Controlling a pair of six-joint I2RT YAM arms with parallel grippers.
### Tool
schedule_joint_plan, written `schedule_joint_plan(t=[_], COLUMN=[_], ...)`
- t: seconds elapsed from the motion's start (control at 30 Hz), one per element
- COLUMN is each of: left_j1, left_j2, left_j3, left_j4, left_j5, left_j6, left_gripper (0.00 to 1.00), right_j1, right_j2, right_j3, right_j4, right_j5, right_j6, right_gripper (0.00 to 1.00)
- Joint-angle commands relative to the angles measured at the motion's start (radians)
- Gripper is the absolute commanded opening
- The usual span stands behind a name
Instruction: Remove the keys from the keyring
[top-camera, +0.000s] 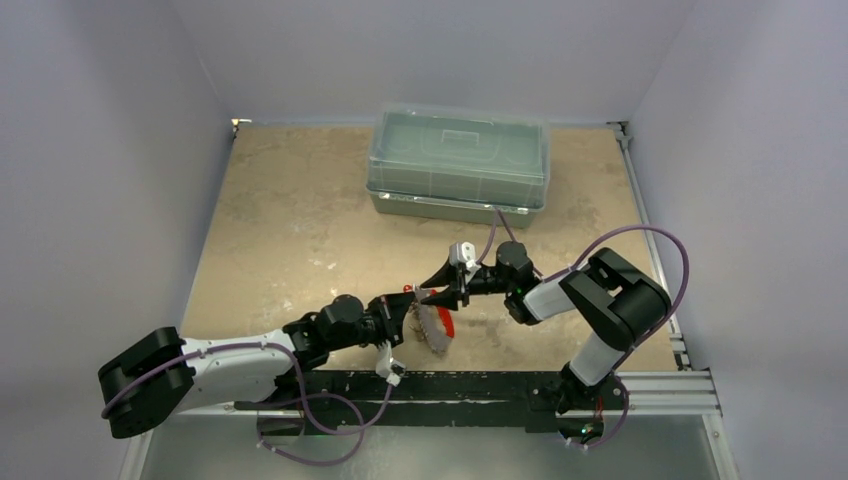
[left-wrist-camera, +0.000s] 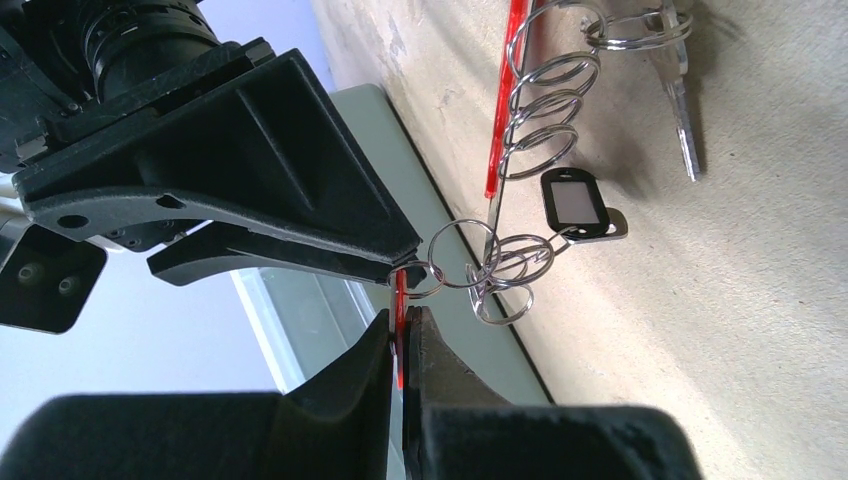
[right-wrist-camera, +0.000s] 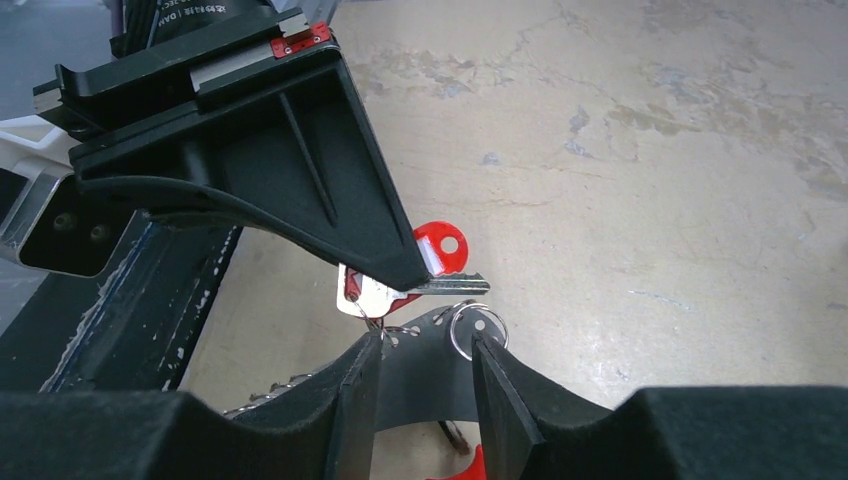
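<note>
The grey crescent keyring (top-camera: 437, 328) with its red edge stands on edge between the two grippers. My left gripper (top-camera: 412, 300) is shut on the red-headed key (left-wrist-camera: 399, 295), pinched flat between its fingers (left-wrist-camera: 440, 360). The key hangs on small wire rings (left-wrist-camera: 495, 265) threaded through the keyring's grey edge. In the right wrist view the red key head (right-wrist-camera: 440, 245) and a silvery key (right-wrist-camera: 365, 297) stick out of the left gripper. My right gripper (right-wrist-camera: 425, 340) has its jaws partly apart. The keyring plate (right-wrist-camera: 425, 385) and a ring (right-wrist-camera: 476, 328) show behind the gap.
A large clear plastic box (top-camera: 458, 160) stands at the back of the table. A black tag (left-wrist-camera: 568, 197) and another silvery key (left-wrist-camera: 683, 110) hang from the keyring's rings. A black rail (top-camera: 450, 385) runs along the near edge. White walls enclose the table.
</note>
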Motion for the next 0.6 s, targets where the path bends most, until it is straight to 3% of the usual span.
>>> schedule_joint_plan(t=[0.0,0.57], left_j1=[-0.004,0.005], left_j2=[-0.013,-0.053], left_j3=[0.006,0.017], left_j4=[0.020,0.003], left_j5=[0.020,0.003], left_j6=[-0.024,-0.058], left_gripper=[0.00,0.00], right_j1=[0.003,0.042], right_j2=[0.018,0.092], right_j3=[-0.005,-0.005], right_j4=[0.062,0.148], right_j5=[-0.042,-0.052], right_j6=[-0.001,0.043], right_gripper=[0.41,0.44])
